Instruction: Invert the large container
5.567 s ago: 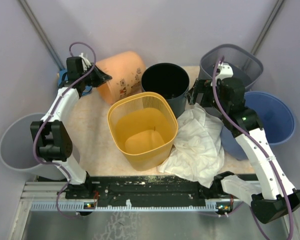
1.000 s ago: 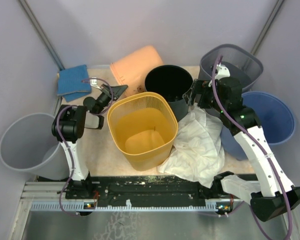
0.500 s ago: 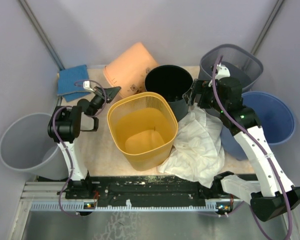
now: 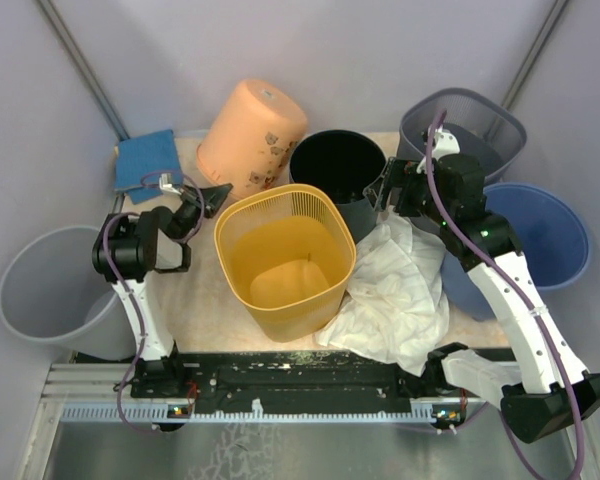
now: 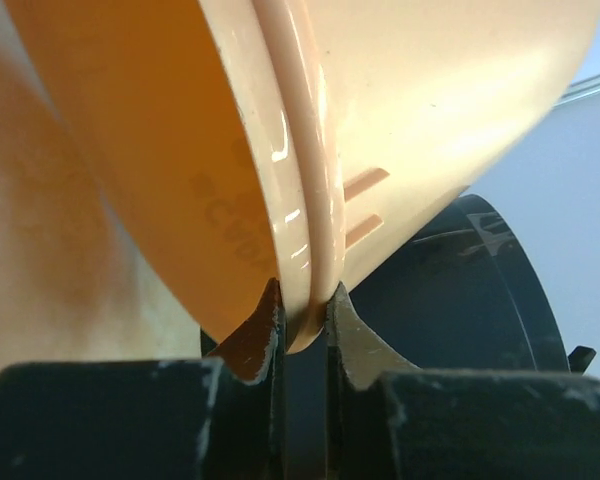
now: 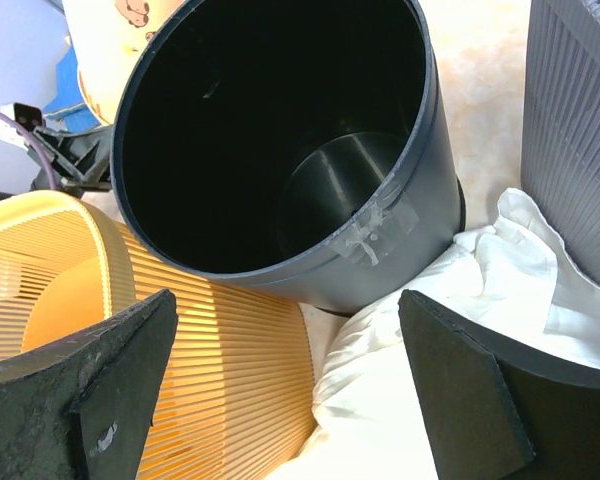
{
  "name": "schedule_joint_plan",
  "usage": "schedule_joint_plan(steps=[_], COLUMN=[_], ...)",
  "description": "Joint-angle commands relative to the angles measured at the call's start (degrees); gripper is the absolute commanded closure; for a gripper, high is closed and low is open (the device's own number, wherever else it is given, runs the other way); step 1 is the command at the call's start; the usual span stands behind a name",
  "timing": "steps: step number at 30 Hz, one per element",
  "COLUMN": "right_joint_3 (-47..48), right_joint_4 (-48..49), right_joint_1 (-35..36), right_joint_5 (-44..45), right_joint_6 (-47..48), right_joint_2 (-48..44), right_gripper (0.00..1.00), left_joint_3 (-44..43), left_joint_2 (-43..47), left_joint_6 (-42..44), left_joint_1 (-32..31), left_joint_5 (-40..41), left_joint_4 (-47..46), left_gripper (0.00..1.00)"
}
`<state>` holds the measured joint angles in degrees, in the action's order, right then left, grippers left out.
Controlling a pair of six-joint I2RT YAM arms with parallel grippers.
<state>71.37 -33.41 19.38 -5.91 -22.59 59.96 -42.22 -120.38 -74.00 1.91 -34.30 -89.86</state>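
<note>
Peach container tilted, base up, mouth down, back-left of table

Lab cell: grey walls, aluminium rail

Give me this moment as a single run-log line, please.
peach bin: tilted, base uppermost | left gripper: shut on its rim | right gripper: open, empty, facing black bin

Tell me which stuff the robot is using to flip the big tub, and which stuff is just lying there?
In the job:
- peach tub, tilted, base up
- left gripper, pinching the tub's rim

Just lying about:
- yellow basket
- black bin
- white cloth
- blue cloth
- grey mesh bin
- blue bin
- plain grey bin
</note>
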Motion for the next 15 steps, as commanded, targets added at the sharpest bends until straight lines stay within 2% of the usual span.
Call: schedule_joint_plan(steps=[1,3,8,15], right_joint_3=[2.01,1.93,1.75,2.14], right_joint_4=[3.35,3.26,3.26,3.39], right_joint_1=[0.14,0.14,0.18,0.14], right_joint_5=[-0.68,-0.69,-0.64,-0.66], right_joint_6=[-0.61,-0.67,-0.72,-0.75], right_joint_2=[-0.49,-0.64,-0.81,-0.83], right_gripper=[0.08,0.08,0.08,0.08], left_joint_3=[3.57,3.38,2.73,3.53], left_joint_2=[-6.96,-7.59,-7.73,-4.67], left_joint_6=[-0.16,-0.58,-1.58,-0.82], left_joint_1=[-0.20,-0.15,-0.24,-0.58], left_joint_5=[-2.60,-2.65,-2.81,-1.61], left_joint_4=[-12.70,-12.70,-12.70,-12.70], left_gripper=[1.00,0.95,0.74,0.30])
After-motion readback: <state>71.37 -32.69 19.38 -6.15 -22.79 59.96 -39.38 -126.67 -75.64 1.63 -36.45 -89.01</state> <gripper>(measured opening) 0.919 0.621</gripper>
